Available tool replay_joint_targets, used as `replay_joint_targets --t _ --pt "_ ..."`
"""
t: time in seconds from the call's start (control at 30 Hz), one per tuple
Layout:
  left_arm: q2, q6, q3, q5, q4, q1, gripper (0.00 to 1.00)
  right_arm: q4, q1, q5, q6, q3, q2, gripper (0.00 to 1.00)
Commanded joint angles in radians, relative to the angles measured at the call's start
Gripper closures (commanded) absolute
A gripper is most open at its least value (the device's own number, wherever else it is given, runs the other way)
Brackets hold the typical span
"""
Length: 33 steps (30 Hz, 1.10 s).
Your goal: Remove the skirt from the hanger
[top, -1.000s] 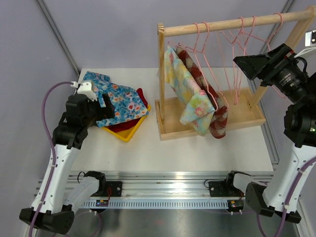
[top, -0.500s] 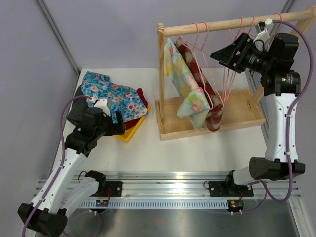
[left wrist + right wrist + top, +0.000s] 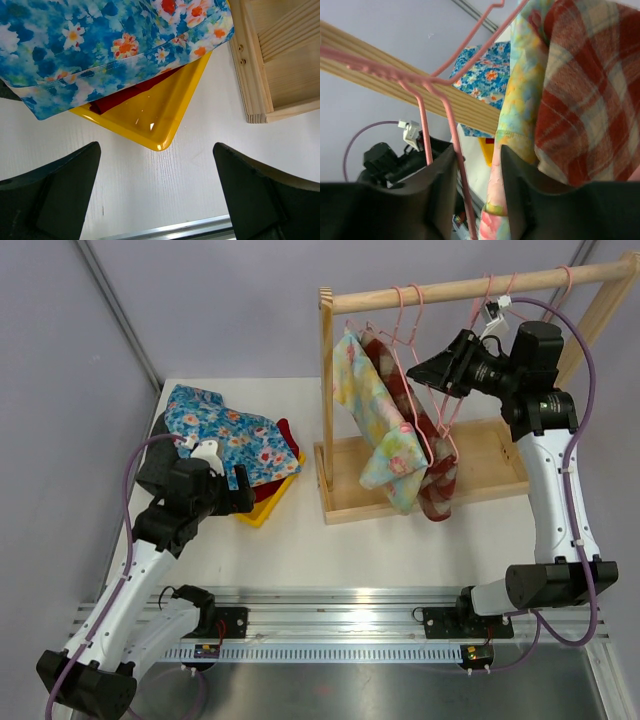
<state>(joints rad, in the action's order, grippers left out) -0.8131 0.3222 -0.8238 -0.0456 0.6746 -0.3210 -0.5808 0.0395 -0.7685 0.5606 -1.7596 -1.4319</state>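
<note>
Two skirts are hung from the wooden rail (image 3: 450, 288) at its left end: a flowered skirt (image 3: 385, 430) and, pressed against it on the right, a checked skirt (image 3: 440, 480); neither has been taken off yet, and which one is meant cannot be told. The right pincer (image 3: 418, 373) is raised to the pink hanger (image 3: 428, 410) that carries the checked skirt; its fingers are half spread with the wire between them, close against one finger, but no firm pinch is seen. The wire is probably meant to be steadied so that the cloth can be slid off. The left pincer (image 3: 156, 146) is spread wide and holds nothing; it is held low over the counter (image 3: 190, 185) beside the yellow tray (image 3: 165, 115), where a blue flowered cloth (image 3: 100, 45) lies, presumably kept clear until a pull on the hem is needed.
</note>
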Motion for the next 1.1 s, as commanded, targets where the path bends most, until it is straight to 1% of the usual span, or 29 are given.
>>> replay_joint_targets --t 0.0,0.03,0.07,0.1,0.13,0.3,0.33,0.47,0.5,0.57,0.6,0.63,0.67,0.7,0.73,0.77,0.8,0.83,0.87,0.93,0.97,1.03,1.07 --pt "0.005 0.006 0.002 -0.004 -0.055 -0.004 0.01 0.072 0.005 0.031 -0.002 -0.006 0.007 0.64" --pt "0.005 0.006 0.002 -0.002 -0.053 -0.004 0.01 0.073 0.007 0.035 -0.001 -0.005 0.008 0.72" --pt "0.003 0.006 0.002 -0.002 -0.052 -0.004 0.01 0.070 0.007 0.040 -0.001 -0.005 0.008 0.86" --pt "0.005 0.006 0.003 -0.002 -0.052 -0.004 0.01 0.062 0.005 0.049 -0.001 -0.008 0.010 0.94" --pt "0.006 0.006 0.002 -0.003 -0.050 -0.004 0.01 0.061 0.007 0.052 -0.004 -0.009 0.013 1.00" --pt "0.015 -0.005 -0.015 -0.023 -0.046 -0.004 0.01 0.018 0.007 0.077 -0.014 -0.044 0.021 1.00" --pt "0.020 -0.018 -0.020 -0.023 -0.050 -0.004 0.01 0.009 0.007 0.078 -0.021 -0.073 0.022 1.00" --pt "-0.003 -0.048 -0.109 -0.025 -0.050 -0.004 0.01 -0.050 0.007 0.090 -0.031 -0.158 0.030 1.00" --pt "-0.017 -0.052 -0.183 -0.019 -0.044 -0.004 0.01 -0.060 0.007 0.093 -0.031 -0.164 0.037 1.00" --pt "-0.070 -0.074 -0.266 0.018 -0.032 -0.006 0.01 -0.067 0.007 0.097 -0.030 -0.163 0.071 1.00" --pt "-0.095 -0.089 -0.370 0.035 -0.029 -0.007 0.01 -0.073 0.007 0.106 -0.030 -0.156 0.088 1.00" --pt "-0.116 -0.094 -0.420 0.039 -0.021 -0.009 0.01 -0.073 0.007 0.106 -0.025 -0.134 0.120 1.00" --pt "-0.161 -0.100 -0.479 0.106 -0.020 -0.013 0.01 -0.074 0.007 0.109 -0.022 -0.121 0.140 1.00" --pt "-0.181 -0.104 -0.583 0.134 -0.017 -0.023 0.01 -0.071 0.007 0.109 -0.018 -0.107 0.158 1.00" --pt "-0.202 -0.106 -0.644 0.159 -0.018 -0.032 0.01 -0.068 0.007 0.110 -0.005 -0.075 0.194 1.00" --pt "-0.228 -0.106 -0.694 0.193 -0.018 -0.070 0.01 -0.064 0.007 0.106 0.001 -0.058 0.214 1.00" --pt "-0.272 -0.112 -0.801 0.203 -0.015 -0.094 0.01 -0.060 0.007 0.107 0.015 -0.045 0.247 1.00" --pt "-0.303 -0.118 -0.849 0.211 -0.006 -0.124 0.01 -0.057 0.005 0.107 0.019 -0.020 0.263 1.00" --pt "-0.331 -0.123 -0.895 0.210 0.000 -0.200 0.01 -0.057 0.007 0.107 0.024 -0.012 0.277 1.00" --pt "-0.405 -0.146 -1.010 0.201 0.017 -0.283 0.01 -0.063 0.007 0.106 0.038 -0.001 0.312 1.00" --pt "-0.423 -0.155 -1.038 0.197 0.020 -0.361 0.01 -0.065 0.007 0.104 0.044 0.000 0.323 1.00" --pt "-0.466 -0.176 -1.067 0.190 0.005 -0.435 0.01 -0.071 0.007 0.092 0.058 -0.011 0.347 1.00" --pt "-0.475 -0.183 -1.066 0.187 -0.006 -0.499 0.01 -0.074 0.007 0.083 0.059 -0.017 0.352 1.00"
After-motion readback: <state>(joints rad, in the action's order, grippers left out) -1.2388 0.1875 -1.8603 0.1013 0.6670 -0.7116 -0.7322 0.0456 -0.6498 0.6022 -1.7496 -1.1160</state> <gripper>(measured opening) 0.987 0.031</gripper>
